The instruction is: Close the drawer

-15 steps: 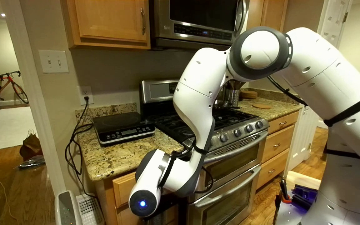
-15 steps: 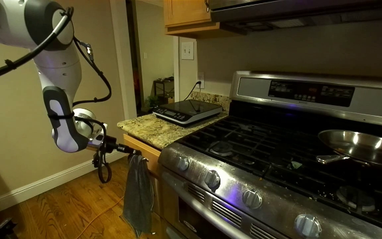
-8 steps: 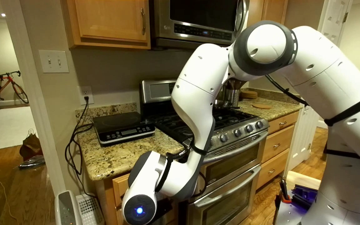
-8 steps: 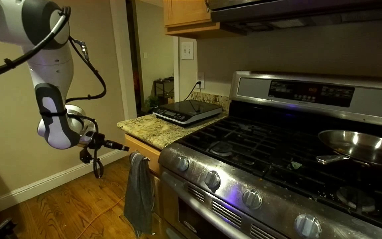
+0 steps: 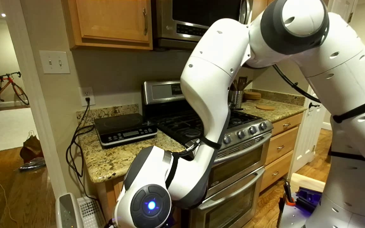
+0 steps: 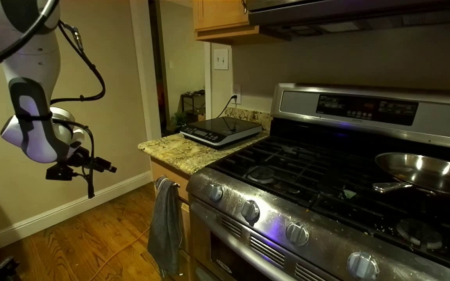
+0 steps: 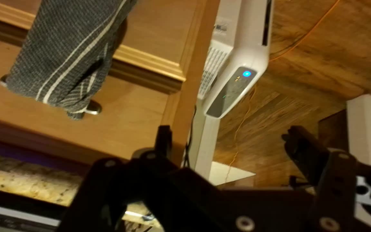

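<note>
The light wooden drawer [image 6: 173, 174] lies under the counter's edge in an exterior view. Its front [image 7: 134, 120] seems nearly level with the cabinet frame in the wrist view; whether a small gap is left I cannot tell. A grey striped towel [image 7: 72, 54] hangs over the metal handle [image 7: 93, 107] and hides most of it. My gripper [image 7: 227, 132] stands open, its black fingers wide apart with nothing between them. In an exterior view the gripper [image 6: 109, 168] is well clear of the drawer and towel, out over the floor.
A white appliance [image 7: 237, 83] stands on the floor beside the cabinet. On the granite counter [image 6: 174, 152] sits a portable cooktop [image 6: 221, 130]. The stove [image 6: 256, 218] adjoins the cabinet, with a pan [image 6: 428, 171] on top. An orange cord [image 6: 119, 251] crosses the floor.
My gripper has drawn back from the towel-covered handle, away from the cabinet, and its fingers have spread. The drawer front has shifted slightly inward. The towel still hangs on the handle.
</note>
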